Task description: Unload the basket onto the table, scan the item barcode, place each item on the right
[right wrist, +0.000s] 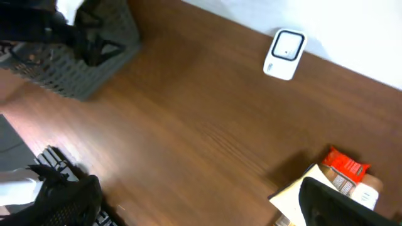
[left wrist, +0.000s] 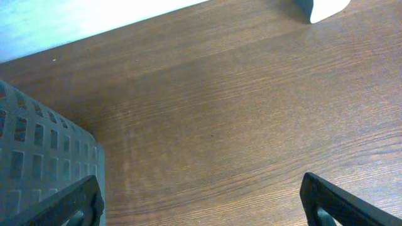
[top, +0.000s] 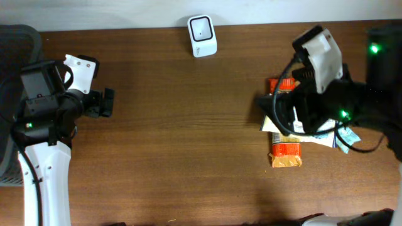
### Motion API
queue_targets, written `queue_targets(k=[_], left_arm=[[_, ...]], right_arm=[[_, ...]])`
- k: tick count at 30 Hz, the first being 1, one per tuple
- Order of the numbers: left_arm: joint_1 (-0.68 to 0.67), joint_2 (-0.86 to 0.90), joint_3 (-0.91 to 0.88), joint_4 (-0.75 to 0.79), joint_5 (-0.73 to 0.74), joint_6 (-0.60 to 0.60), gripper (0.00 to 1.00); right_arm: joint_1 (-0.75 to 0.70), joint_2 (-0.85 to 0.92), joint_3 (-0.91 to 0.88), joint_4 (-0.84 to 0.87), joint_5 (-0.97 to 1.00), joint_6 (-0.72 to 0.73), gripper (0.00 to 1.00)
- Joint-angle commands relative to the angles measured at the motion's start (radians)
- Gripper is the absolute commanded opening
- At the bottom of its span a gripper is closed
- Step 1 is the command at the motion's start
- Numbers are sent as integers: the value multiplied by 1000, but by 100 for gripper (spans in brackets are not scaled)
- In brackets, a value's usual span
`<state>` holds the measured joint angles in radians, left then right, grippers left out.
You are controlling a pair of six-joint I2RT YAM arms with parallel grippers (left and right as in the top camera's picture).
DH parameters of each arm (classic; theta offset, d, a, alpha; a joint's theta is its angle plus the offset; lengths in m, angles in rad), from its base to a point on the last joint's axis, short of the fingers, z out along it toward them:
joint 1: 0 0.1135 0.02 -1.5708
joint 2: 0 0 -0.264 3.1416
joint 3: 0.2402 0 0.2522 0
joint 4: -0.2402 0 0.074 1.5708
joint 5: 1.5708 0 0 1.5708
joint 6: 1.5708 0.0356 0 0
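Right gripper (right wrist: 198, 188): jaws spread wide and empty, with nothing between them in the wrist view. It hangs over the right side of the brown wood-grain table (top: 188, 157), just above a small heap of goods. In the heap, an orange foil packet (top: 286, 154) lies lengthwise near-to-far, and a pale yellow flat packet (top: 270, 124) appears to lie across it, touching; the arm hides much of both. Left gripper (left wrist: 201, 185): also wide open, holding nothing, at the left beside the grey plastic mesh basket (left wrist: 38, 157). The white rounded plastic scanner (top: 202, 36) stands at the far edge near the centre, well apart from the heap. No barcode can be made out on either packet. Judged risks:

- With the packets overlapping, a closing pinch may take both, or drag one and shed it on the way across.
- The flat packet lies partly on top of the orange one, so the fingers could skid over it and not get under its edge.
- Slick foil may slip or rotate in the jaws.
- A grip placed blind could cover the code or present the wrong face to the scanner, giving no read.
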<state>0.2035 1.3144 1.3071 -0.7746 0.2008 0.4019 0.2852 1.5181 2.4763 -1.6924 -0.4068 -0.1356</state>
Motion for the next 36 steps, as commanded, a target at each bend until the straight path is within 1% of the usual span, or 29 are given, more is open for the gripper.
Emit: queue_targets(k=[1, 3, 5, 7, 10, 13, 16, 18, 21, 22, 24, 25, 26, 28, 29, 30, 32, 34, 36], left_arm=[[2, -11, 3, 2, 0, 15, 99], [2, -11, 3, 2, 0, 15, 99], [2, -11, 3, 2, 0, 15, 99], [2, -11, 3, 2, 0, 16, 99], [2, -11, 3, 2, 0, 15, 99], [2, -11, 3, 2, 0, 15, 99], [2, -11, 3, 2, 0, 15, 99], [2, -11, 3, 2, 0, 15, 99], [2, -11, 3, 2, 0, 15, 99], [2, -11, 3, 2, 0, 15, 99], [2, -11, 3, 2, 0, 15, 99], [2, -11, 3, 2, 0, 15, 99], [2, -11, 3, 2, 0, 15, 99], [2, -11, 3, 2, 0, 16, 99], [2, -11, 3, 2, 0, 15, 99], [2, -11, 3, 2, 0, 15, 99], [2, -11, 3, 2, 0, 15, 99], [2, -11, 3, 2, 0, 15, 99], [2, -11, 3, 2, 0, 15, 99]], right_arm=[[9, 14, 3, -6, 11, -12, 99], [9, 15, 3, -6, 27, -11, 99], [9, 15, 3, 8, 85, -2, 99], [9, 15, 3, 14, 192, 66, 99], [9, 29, -4, 45, 387, 84, 99], [9, 8, -56, 171, 501, 83, 99], [9, -54, -168, 315, 509, 80, 99], [6, -117, -288, 410, 509, 80, 99], [-23, -270, -590, 616, 505, 80, 99], [-28, -310, -665, 672, 498, 80, 99], [-40, -466, -954, 892, 488, 73, 99], [-40, -520, -1057, 970, 486, 69, 99], [-40, -608, -1217, 1083, 486, 68, 99], [-40, -741, -1446, 1240, 486, 69, 99], [-40, -843, -1615, 1353, 486, 69, 99], [-40, -894, -1698, 1410, 486, 69, 98], [-40, -1052, -1937, 1576, 486, 69, 99], [-40, -1178, -2115, 1689, 484, 74, 99], [-40, -1280, -2243, 1752, 470, 74, 99]])
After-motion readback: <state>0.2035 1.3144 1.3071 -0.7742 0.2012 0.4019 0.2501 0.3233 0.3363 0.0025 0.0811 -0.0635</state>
